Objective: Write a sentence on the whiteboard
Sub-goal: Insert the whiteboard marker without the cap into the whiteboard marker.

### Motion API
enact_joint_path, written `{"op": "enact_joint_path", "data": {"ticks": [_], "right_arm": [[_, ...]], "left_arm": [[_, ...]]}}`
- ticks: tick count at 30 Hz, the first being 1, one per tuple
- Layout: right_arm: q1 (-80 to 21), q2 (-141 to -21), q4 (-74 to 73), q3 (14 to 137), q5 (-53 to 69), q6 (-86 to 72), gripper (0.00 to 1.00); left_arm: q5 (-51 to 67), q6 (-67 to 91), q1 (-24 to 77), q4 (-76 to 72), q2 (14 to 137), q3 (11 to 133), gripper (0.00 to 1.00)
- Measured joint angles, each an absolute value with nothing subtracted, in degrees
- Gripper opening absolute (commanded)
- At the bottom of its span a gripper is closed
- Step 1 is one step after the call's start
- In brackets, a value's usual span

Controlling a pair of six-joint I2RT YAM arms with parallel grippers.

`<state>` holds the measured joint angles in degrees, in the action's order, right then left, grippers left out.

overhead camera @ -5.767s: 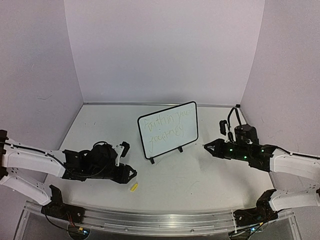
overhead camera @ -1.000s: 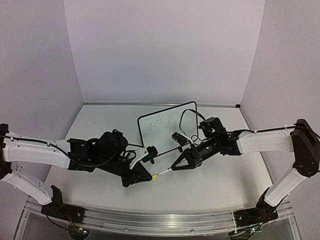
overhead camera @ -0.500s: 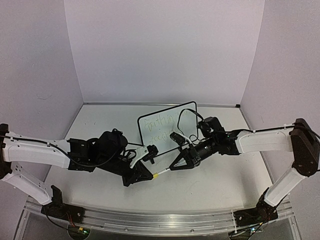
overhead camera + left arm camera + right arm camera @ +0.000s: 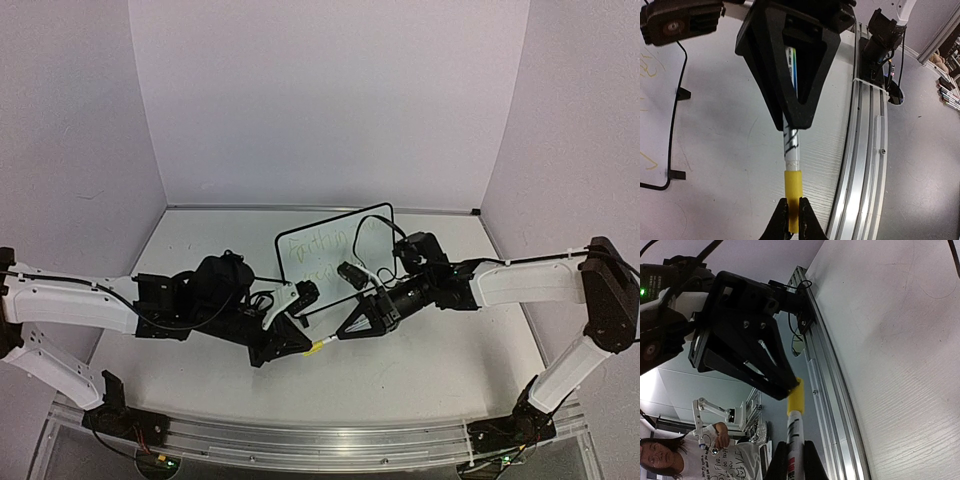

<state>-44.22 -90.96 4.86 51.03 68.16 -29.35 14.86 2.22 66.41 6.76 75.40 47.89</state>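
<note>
The whiteboard (image 4: 300, 250) stands on its clip feet mid-table, its faint yellow-green sentence (image 4: 322, 241) partly hidden behind the arms. In front of it a white marker (image 4: 327, 343) with a yellow cap (image 4: 313, 350) spans between both grippers. My left gripper (image 4: 303, 350) is shut on the yellow cap (image 4: 793, 194). My right gripper (image 4: 340, 335) is shut on the white marker barrel (image 4: 794, 440), and the cap (image 4: 796, 395) sits on the barrel's end against my left fingers (image 4: 765, 375). In the left wrist view the right gripper (image 4: 792, 127) holds the barrel (image 4: 791, 147) just above the cap.
The aluminium rail (image 4: 300, 440) runs along the table's near edge, also in the left wrist view (image 4: 862, 165). A black cable (image 4: 375, 230) loops from the right arm in front of the whiteboard. Lilac walls enclose the table on three sides.
Since 5.8 s ago both arms came together in front of the board; the cap left the table. Over the last second the grippers moved slightly closer together.
</note>
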Motion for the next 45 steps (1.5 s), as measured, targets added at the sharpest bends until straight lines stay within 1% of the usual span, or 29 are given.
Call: {"op": "enact_joint_path", "data": {"ticks": [9, 10, 14, 17, 19, 24, 31, 33, 37, 43, 45], "right_arm": [[-44.8, -91.0, 5.2, 51.1, 68.4, -29.8, 0.0], [-44.8, -91.0, 5.3, 51.1, 68.4, -29.8, 0.0], [-44.8, -91.0, 5.6, 51.1, 68.0, -29.8, 0.0], [-44.8, -91.0, 5.9, 51.1, 67.6, -29.8, 0.0], [-44.8, -90.9, 6.1, 51.1, 67.5, -29.8, 0.0], [-44.8, -90.9, 6.0, 51.2, 67.7, -30.0, 0.0], [-44.8, -90.3, 6.1, 52.0, 68.3, -30.1, 0.0], [-44.8, -89.8, 6.2, 52.0, 68.4, -30.1, 0.0], [-44.8, -89.2, 6.2, 52.0, 68.7, -30.1, 0.0], [-44.8, -88.6, 6.2, 52.0, 68.9, -30.1, 0.0], [-44.8, -88.6, 6.2, 52.0, 69.0, -30.1, 0.0]], "left_arm": [[15.6, 0.0, 66.4, 4.0, 78.0, 52.8, 0.0], [15.9, -0.1, 66.4, 3.9, 78.4, 53.0, 0.04], [16.3, 0.2, 66.4, 4.2, 78.5, 53.1, 0.36], [16.2, 1.6, 66.3, 4.4, 76.5, 52.0, 0.54], [16.3, 3.6, 66.1, 4.4, 73.4, 49.9, 0.6], [18.7, 7.9, 65.1, 4.4, 68.8, 47.3, 0.68], [23.6, 12.9, 64.0, 4.8, 70.8, 46.4, 0.67], [24.5, 14.0, 63.8, 5.1, 71.7, 46.3, 0.64], [26.4, 15.2, 63.3, 5.6, 73.0, 46.1, 0.53], [27.7, 16.6, 63.1, 5.5, 74.2, 46.1, 0.32], [28.3, 16.3, 63.1, 5.5, 74.2, 46.1, 0.26]]}}
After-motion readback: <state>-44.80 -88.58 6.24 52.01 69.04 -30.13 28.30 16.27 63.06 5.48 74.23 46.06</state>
